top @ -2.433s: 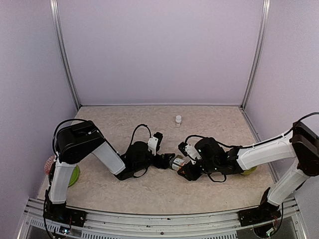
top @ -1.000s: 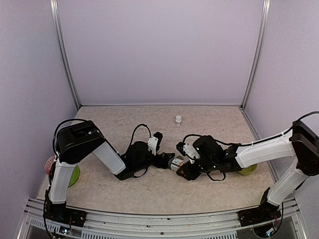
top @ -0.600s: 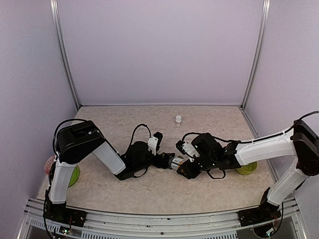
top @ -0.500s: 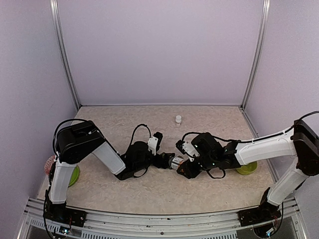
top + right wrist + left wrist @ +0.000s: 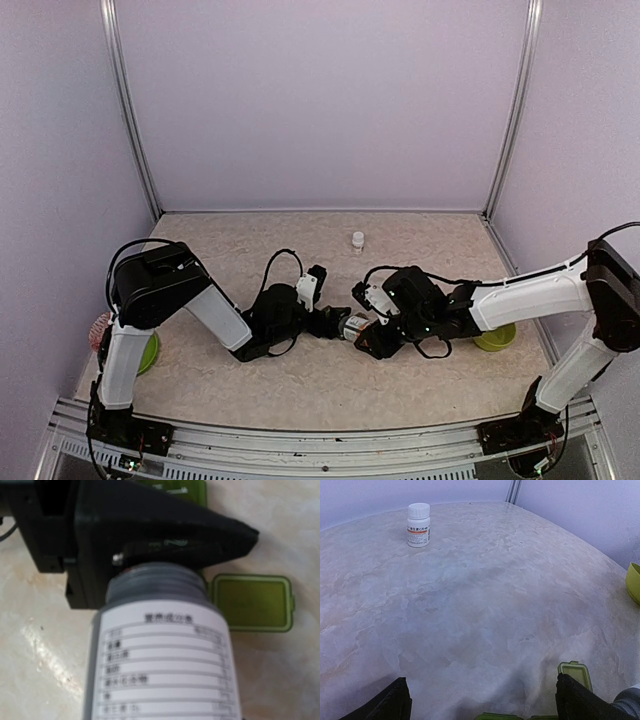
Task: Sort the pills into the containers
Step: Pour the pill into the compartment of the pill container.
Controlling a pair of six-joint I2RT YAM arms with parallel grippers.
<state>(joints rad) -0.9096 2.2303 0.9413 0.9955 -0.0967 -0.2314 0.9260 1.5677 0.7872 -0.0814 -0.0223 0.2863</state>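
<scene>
The olive-green pill box lies under my left gripper [image 5: 335, 322]. In the left wrist view only its top edge [image 5: 495, 716] and one flipped-open lid [image 5: 575, 671] show. My left gripper [image 5: 482, 692] is open, its fingers [image 5: 397, 700] wide apart on either side of the box. My right gripper [image 5: 370, 338] is shut on a grey pill bottle [image 5: 352, 326] with a white label [image 5: 162, 670]. The bottle is tipped, its open neck against the left gripper's black finger [image 5: 150, 530], above the box [image 5: 187, 487] and beside the open lid [image 5: 252, 602]. No pills show.
A small white capped bottle [image 5: 358, 240] stands at the back middle and also shows in the left wrist view [image 5: 418, 525]. A lime-green bowl [image 5: 495, 338] sits by the right arm. Another lime bowl [image 5: 150, 352] sits by the left arm's base.
My right gripper has moved a little left and back with the bottle, bringing its neck up to the left gripper. The left arm has not moved.
</scene>
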